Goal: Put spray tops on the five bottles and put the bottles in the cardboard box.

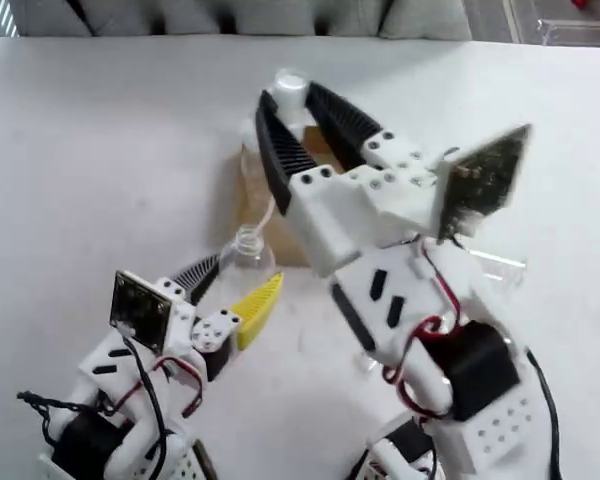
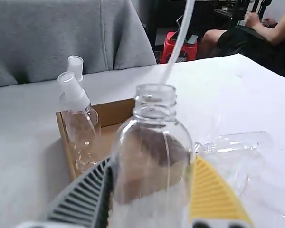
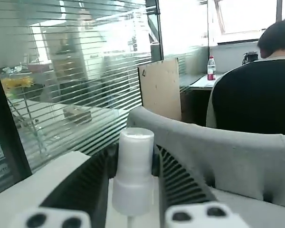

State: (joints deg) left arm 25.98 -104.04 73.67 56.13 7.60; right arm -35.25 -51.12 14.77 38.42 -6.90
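Cardboard box (image 2: 64, 142) on the white worktop (image 1: 100, 150) holds two capped bottles (image 2: 80, 126), standing. Grey sofa back (image 2: 47, 38) behind. Left hand (image 1: 246, 272) is closed on an open clear bottle (image 2: 152, 142), upright with its neck up, just beside the box. Right hand (image 1: 290, 95), above, pinches a spray top (image 3: 133, 166) with its dip tube (image 2: 178, 42) slanting down to that neck. An uncapped bottle (image 2: 237, 145) lies sideways nearby.

Can't see most of box (image 1: 292, 243) under right gripper (image 1: 290, 95) (high view). Can't see bottle (image 2: 152, 156) base or upper end of tube (image 2: 178, 42) past left wrist view's edges. Can't tell whether tube tip sits inside neck. Can't follow stem below spray top (image 3: 133, 166) past edge.
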